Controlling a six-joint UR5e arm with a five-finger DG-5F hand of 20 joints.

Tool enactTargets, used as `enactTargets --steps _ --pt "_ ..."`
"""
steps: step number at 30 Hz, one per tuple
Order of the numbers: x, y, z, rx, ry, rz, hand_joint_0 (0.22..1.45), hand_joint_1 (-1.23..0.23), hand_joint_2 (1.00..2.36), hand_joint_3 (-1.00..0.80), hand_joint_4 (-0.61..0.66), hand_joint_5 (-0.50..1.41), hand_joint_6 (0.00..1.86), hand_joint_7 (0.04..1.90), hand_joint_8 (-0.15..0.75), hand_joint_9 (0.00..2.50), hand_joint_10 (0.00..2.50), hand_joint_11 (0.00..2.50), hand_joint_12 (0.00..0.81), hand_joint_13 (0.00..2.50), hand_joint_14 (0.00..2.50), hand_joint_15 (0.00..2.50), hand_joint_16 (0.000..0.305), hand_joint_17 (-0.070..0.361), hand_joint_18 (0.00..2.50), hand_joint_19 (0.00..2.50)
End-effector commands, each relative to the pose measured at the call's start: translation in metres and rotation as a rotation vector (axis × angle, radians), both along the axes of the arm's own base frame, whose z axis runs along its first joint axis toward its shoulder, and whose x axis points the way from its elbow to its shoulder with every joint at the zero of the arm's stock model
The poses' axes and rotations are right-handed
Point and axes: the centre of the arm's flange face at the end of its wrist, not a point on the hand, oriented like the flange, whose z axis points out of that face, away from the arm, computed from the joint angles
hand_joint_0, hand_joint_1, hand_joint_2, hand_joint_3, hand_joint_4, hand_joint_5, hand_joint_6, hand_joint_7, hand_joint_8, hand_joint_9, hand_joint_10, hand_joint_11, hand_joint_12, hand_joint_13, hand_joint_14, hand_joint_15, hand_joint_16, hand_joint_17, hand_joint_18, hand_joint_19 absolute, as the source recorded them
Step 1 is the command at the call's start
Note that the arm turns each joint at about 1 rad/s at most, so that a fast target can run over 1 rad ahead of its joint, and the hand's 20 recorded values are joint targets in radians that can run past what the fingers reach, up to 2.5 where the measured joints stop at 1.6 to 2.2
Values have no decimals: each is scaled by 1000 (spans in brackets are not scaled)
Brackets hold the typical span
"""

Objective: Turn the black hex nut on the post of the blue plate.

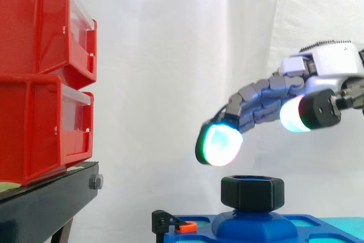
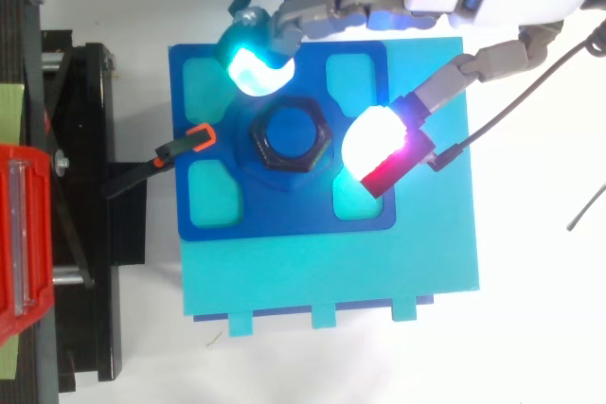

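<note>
- The hand (image 1: pixel 335 64) hangs open just above the black nut (image 1: pixel 252 192), fingers loosely spread and gripping nothing. From the side there is clear air between its glowing pads (image 1: pixel 220 143) and the nut's top.
- The nut sits directly below the hand's fingertips, on the post (image 2: pixel 289 131) at the middle of the blue plate (image 2: pixel 284 219).
- To do this well, I'd say the hand should drop straight down until the pads sit level with the nut's flat sides, not its rim.
- From above, one pad is beyond the nut and the thumb pad (image 2: pixel 371 139) is on the other side. Closing them onto opposite flats should give a grip that won't slip when the wrist turns.
- The black clamp with the orange tip (image 2: pixel 194 139) lies on the far side of the nut from the thumb, so a wide finger sweep could catch it.
- The post's thread is hidden under the nut, so how tight it sits can't be told.
- From the side, the plate's lower part is cut off.
</note>
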Motion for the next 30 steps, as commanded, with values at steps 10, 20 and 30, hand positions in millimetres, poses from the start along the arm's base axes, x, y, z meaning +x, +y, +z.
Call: enactTargets --steps 10,20,30 --pt "21 48 23 -27 -28 -3 487 -428 1000 -500 171 -207 502 761 229 300 0 0 350 156 0 0 53 120 0 25" --pt "26 83 19 -33 -1 -30 487 -426 1000 -500 174 -205 502 764 229 302 0 0 350 155 0 0 53 120 0 30" --pt "25 102 14 -38 42 -30 487 -423 1000 -500 179 -203 502 762 228 300 0 0 350 153 0 0 53 119 0 22"
